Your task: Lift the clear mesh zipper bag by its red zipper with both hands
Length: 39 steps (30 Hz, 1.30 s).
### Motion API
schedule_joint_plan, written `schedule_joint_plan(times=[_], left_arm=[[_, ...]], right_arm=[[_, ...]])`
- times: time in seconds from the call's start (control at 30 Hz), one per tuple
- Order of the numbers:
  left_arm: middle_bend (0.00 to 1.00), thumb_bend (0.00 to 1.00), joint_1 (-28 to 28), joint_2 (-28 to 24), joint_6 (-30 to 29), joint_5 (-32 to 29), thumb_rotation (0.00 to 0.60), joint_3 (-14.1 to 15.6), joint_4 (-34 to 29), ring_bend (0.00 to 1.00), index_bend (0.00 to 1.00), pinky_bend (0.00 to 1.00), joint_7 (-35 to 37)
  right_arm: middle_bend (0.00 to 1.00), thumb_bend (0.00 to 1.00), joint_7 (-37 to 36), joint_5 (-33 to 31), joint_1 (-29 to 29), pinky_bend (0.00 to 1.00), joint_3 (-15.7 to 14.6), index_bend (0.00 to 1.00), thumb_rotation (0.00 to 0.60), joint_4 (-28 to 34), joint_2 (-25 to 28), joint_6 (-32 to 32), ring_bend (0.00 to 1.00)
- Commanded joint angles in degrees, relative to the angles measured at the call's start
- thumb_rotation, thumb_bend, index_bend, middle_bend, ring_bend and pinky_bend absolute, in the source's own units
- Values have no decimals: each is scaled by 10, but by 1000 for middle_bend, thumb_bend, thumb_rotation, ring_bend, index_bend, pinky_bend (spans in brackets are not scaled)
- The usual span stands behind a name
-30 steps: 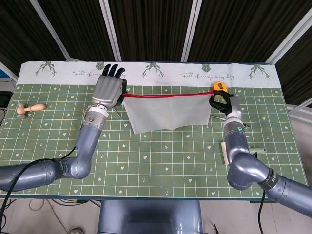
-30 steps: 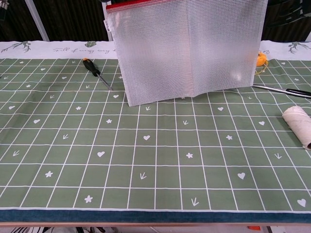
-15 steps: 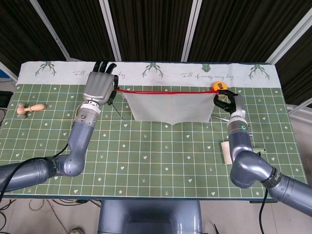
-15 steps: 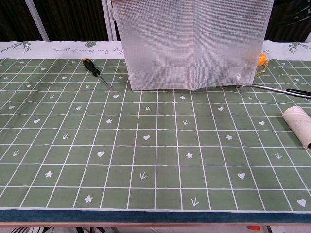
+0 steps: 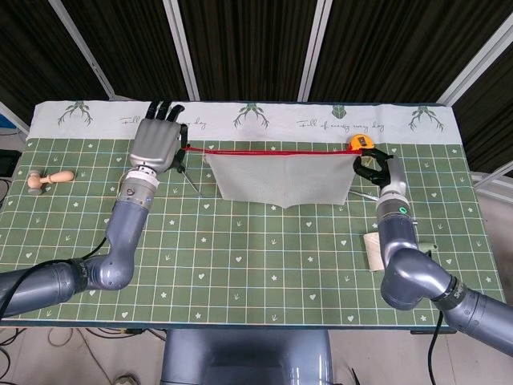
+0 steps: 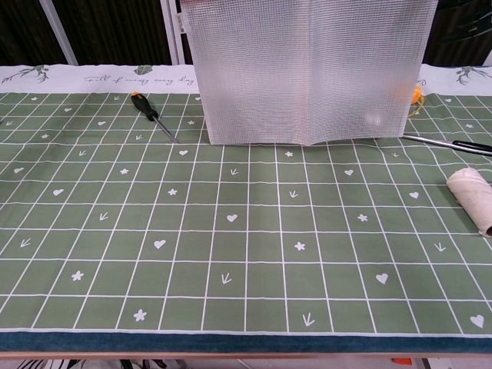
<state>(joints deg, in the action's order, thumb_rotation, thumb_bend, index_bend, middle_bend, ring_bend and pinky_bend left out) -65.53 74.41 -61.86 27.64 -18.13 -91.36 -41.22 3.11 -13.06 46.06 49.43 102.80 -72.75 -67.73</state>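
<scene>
Two hands: we hold the red zipper (image 5: 264, 151) at opposite ends, so it is pulled taut.
Left hand (image 5: 155, 144): closed on the left end.
Right hand (image 5: 373, 169): pinching the right end.
Mesh bag (image 6: 307, 69): hangs between our hands, apparently clear of the worktop (image 5: 264, 257).

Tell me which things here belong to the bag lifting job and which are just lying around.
Job: mesh zipper bag, red zipper, left hand, right hand.
Lying about: screwdriver, tape measure, wooden mallet, empty cardboard tube.
</scene>
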Motion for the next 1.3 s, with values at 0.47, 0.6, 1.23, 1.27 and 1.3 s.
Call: schedule_joint_plan(times=[0.47,0.6,1.23,1.27,1.3], left_arm=[[58,62,32,-28,-5,18,600,0,-43,0,141,0,44],[58,63,60,-46,-21,38,600,8,-82,0,141,0,70],[16,62,335,-141,-163,418,600,210,-229,0,114,0,252],[12,62,349,-141,-172,438,600,221,-226,0,104,0,258],[8,61,362,-141,-181,458,600,231,-222,0,96,0,264]], right_arm=[[0,204,54,68,-14,193,-63,0,600,38,34,26,0],[0,204,66,106,-32,193,-93,0,600,54,51,24,0],[0,159,56,690,-265,193,-398,0,600,135,125,-27,0],[0,158,55,725,-276,193,-414,0,600,126,125,-36,0],[0,158,54,760,-287,193,-428,0,600,115,123,-48,0]])
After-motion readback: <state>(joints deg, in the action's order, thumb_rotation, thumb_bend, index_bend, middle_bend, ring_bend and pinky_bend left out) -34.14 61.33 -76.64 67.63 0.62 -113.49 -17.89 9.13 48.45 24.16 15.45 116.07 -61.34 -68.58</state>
